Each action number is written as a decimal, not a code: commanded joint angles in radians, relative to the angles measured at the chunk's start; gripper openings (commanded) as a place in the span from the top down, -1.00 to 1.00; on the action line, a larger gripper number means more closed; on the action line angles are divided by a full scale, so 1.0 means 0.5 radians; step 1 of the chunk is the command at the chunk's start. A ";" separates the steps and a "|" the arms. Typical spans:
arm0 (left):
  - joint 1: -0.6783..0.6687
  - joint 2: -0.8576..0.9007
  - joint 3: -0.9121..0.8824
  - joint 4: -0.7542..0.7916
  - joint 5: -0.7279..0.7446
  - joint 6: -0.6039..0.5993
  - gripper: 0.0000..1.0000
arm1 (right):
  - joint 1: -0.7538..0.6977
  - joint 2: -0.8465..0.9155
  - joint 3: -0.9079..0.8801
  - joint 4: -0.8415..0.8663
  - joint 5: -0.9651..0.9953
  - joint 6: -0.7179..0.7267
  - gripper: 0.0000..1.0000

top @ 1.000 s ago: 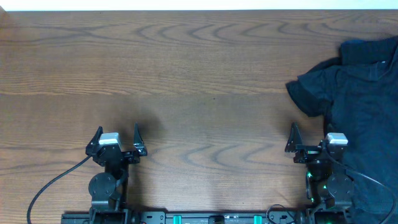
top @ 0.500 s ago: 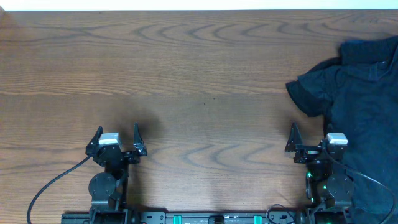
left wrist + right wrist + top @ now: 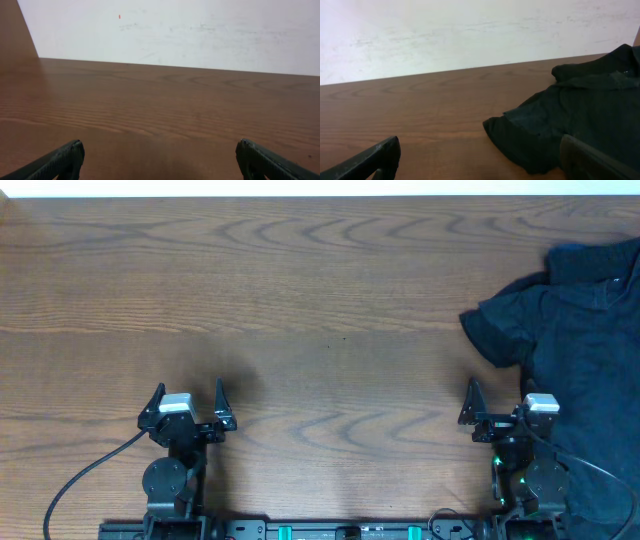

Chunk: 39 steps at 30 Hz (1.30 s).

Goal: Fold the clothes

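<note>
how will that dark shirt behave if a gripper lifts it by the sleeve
Likely floppy: the dark shirt lies crumpled in soft folds, so it should drape from wherever it is pinched. Probably light, since the fabric looks thin. Pushed, it would likely bunch up on the wooden table rather than slide.

clothes cut off by right edge; near part hidden under right arm

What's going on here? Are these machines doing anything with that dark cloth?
Nothing is being handled at this moment. Two robot arms sit at the near edge of a wooden table. The left gripper and the right gripper both have their fingers spread open and hold nothing. The clothes, dark navy and crumpled, lie at the table's right side beside the right arm. The folding has not yet begun.
</note>
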 commanded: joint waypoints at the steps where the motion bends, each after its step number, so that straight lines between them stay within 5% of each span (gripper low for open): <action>1: -0.010 -0.011 -0.035 -0.084 -0.031 0.019 -0.96 | 0.018 -0.002 -0.003 -0.008 0.020 -0.016 -0.98; 33: -0.010 -0.011 -0.035 -0.084 -0.031 0.019 -0.96 | 0.018 -0.002 -0.002 0.169 0.113 0.099 -0.99; 39: -0.010 -0.011 -0.035 -0.084 -0.031 0.019 -0.96 | 0.018 0.031 0.240 0.188 0.089 0.120 -0.99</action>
